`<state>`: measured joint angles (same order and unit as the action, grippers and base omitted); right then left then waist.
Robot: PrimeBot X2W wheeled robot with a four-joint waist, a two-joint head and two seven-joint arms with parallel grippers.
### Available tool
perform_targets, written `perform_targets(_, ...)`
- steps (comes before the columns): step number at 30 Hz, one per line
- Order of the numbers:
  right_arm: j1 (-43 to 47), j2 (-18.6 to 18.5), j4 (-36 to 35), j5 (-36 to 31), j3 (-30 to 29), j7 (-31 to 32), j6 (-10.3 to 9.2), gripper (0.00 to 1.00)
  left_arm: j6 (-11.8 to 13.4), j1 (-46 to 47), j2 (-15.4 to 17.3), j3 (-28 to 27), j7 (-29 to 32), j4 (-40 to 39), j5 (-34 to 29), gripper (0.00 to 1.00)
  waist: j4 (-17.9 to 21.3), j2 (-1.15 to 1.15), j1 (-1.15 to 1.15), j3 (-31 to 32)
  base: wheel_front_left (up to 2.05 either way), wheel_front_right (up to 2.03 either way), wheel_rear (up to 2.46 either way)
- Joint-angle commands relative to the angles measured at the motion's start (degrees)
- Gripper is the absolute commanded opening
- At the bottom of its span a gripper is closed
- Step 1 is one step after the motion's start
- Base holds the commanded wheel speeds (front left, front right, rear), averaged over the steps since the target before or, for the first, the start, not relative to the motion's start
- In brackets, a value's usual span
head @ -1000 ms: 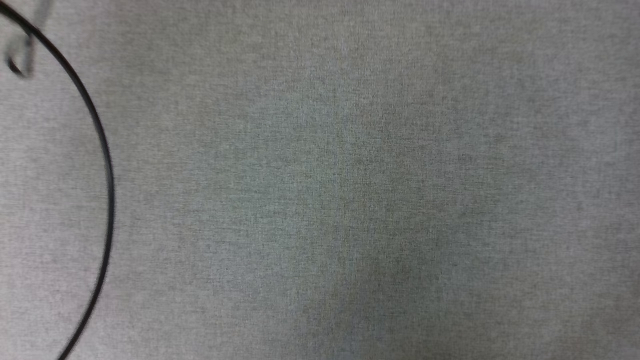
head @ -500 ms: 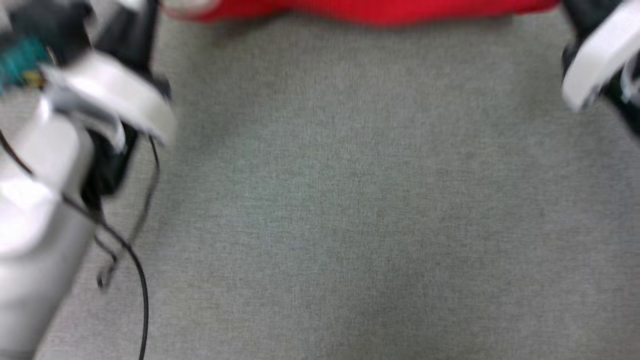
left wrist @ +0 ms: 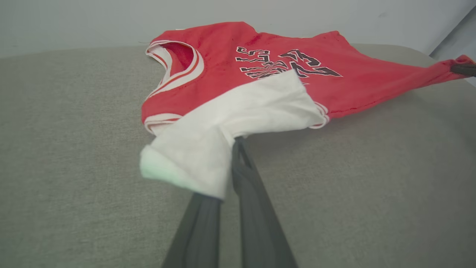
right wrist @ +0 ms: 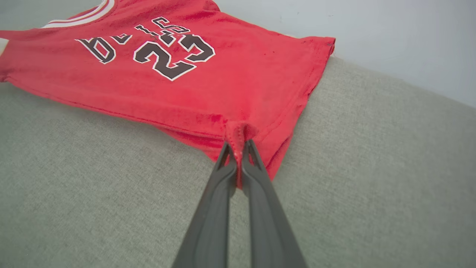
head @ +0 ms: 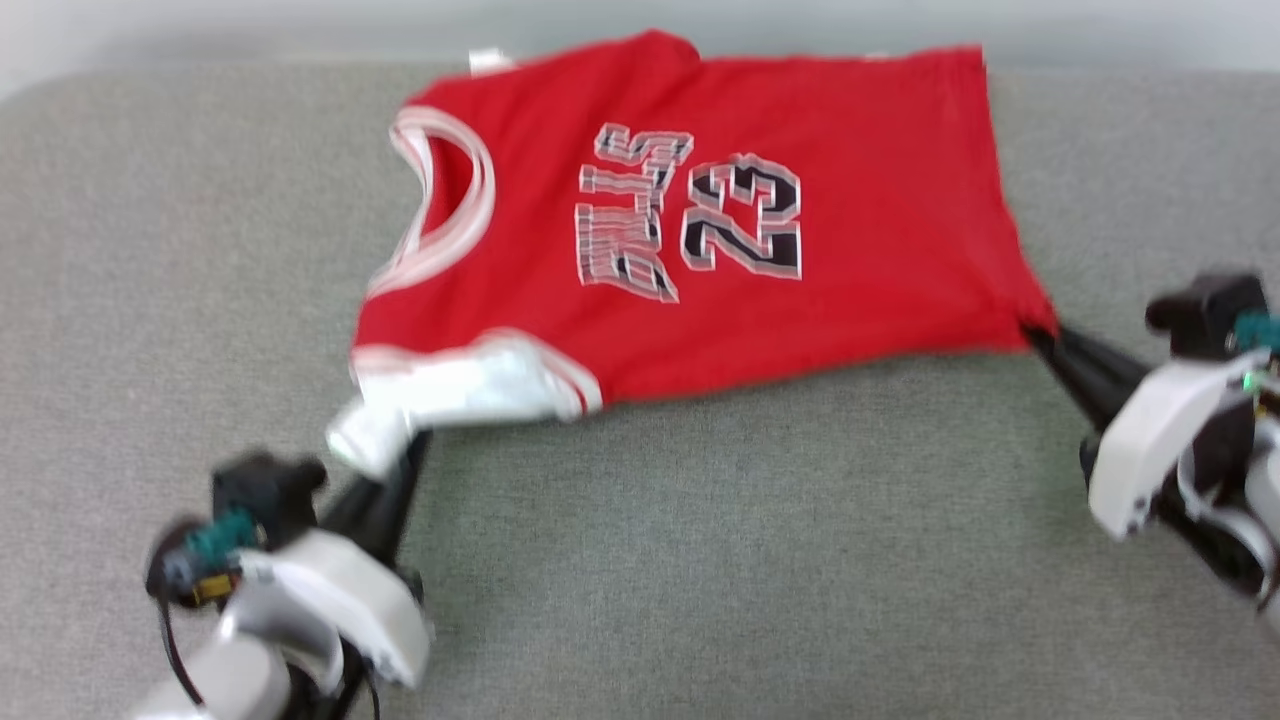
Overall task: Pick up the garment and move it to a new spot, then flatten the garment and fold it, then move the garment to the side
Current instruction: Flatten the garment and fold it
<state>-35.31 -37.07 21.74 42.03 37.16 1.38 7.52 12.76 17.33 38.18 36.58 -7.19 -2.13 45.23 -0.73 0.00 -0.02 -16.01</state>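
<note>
The garment (head: 700,220) is a red jersey with a white sleeve and black number 23, spread sideways over the far half of the grey padded surface, collar to the left. My left gripper (head: 400,445) is shut on the white sleeve (left wrist: 208,149), which bunches over its fingers. At the jersey's lower right corner, my right gripper (head: 1040,335) is shut on the red hem (right wrist: 240,136), pulling it to a point. The garment's near edge is held up off the surface, and the far sleeve is hidden.
The grey fabric surface (head: 760,560) stretches wide in front of the jersey. Its back edge meets a pale wall (right wrist: 390,33) just behind the garment. The surface's rounded corner (head: 40,90) is at the far left.
The head camera has swung up from bare grey fabric, so the jersey and both arms are in its view now. Whether the garment itself moved I cannot tell.
</note>
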Motion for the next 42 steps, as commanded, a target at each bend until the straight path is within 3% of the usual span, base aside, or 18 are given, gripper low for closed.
perform_targets(1,5.06,-0.54,-1.01,0.72,-0.55,0.56,-0.07,0.0,0.54,-5.17,-0.12,1.06,-0.02,-0.66,1.78,0.0,0.37,0.0,0.02,3.98,0.0,0.0,0.0)
perform_targets(12,23.72,-2.4,-5.96,1.63,-4.54,2.96,-0.07,0.0,0.35,-19.77,-2.38,5.12,-0.12,0.52,7.98,0.0,-0.34,0.0,0.02,10.98,0.0,0.0,0.0)
perform_targets(27,44.5,-1.84,-16.53,-0.09,-14.81,10.76,-0.08,0.0,1.39,-28.89,-0.71,6.12,0.26,-1.22,11.97,0.0,-1.15,0.0,0.02,15.33,0.0,0.0,0.0)
perform_targets(35,49.12,-0.1,-21.47,-1.84,-19.58,15.52,-0.08,0.0,1.75,-28.98,-0.12,5.38,-1.23,-1.62,11.39,0.0,-0.84,0.0,0.02,15.57,0.0,0.0,0.0)
perform_targets(42,47.99,2.28,-23.5,-3.1,-22.66,16.69,-0.07,0.0,0.65,-24.79,1.25,5.34,-0.7,-1.73,8.84,0.0,-0.62,0.0,0.02,14.97,0.0,0.0,0.0)
